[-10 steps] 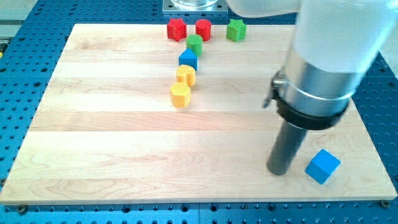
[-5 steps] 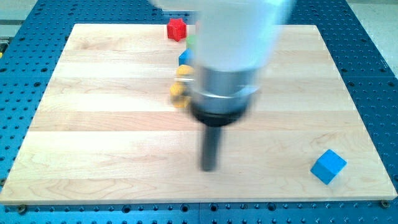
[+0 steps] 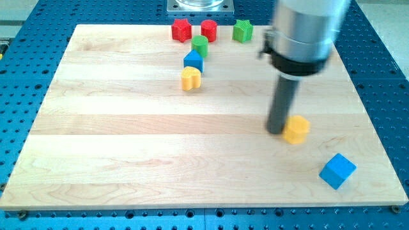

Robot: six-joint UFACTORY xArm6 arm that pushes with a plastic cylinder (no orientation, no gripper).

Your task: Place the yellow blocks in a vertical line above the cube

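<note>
- Blocks are seen spread over a pale wooden desk [image 3: 128,140], which sits on a blue perforated base [image 3: 19,96].
- My tip [image 3: 276,131] is set down on the desk just to the view's left of a yellow block [image 3: 296,130]; the two appear to be touching, though the exact contact line is hidden by the rod itself.
- No claw is carried by the arm, so nothing is spread, pressed together or pinched; only a straight dark rod is shown.
- The upper part of the arm is cut off by the view's top, and its grey housing is slightly blurred.
- That yellow block's shape cannot be made out with certainty; it is softened by blur.
- A blue cube [image 3: 337,170] is found towards the view's bottom right, apart from the yellow block, which lies up and to the view's left of it.
- A second yellow block, heart-shaped [image 3: 190,78], is placed well apart from the cube, near the view's top centre.
- Just above it a smaller blue block [image 3: 193,61] is seen, with a green round block [image 3: 200,45] partly overlapping it from behind.
- Along the top edge a red star-like block [image 3: 181,29], a red round block [image 3: 209,29] and a green star-like block [image 3: 242,30] are lined up.
</note>
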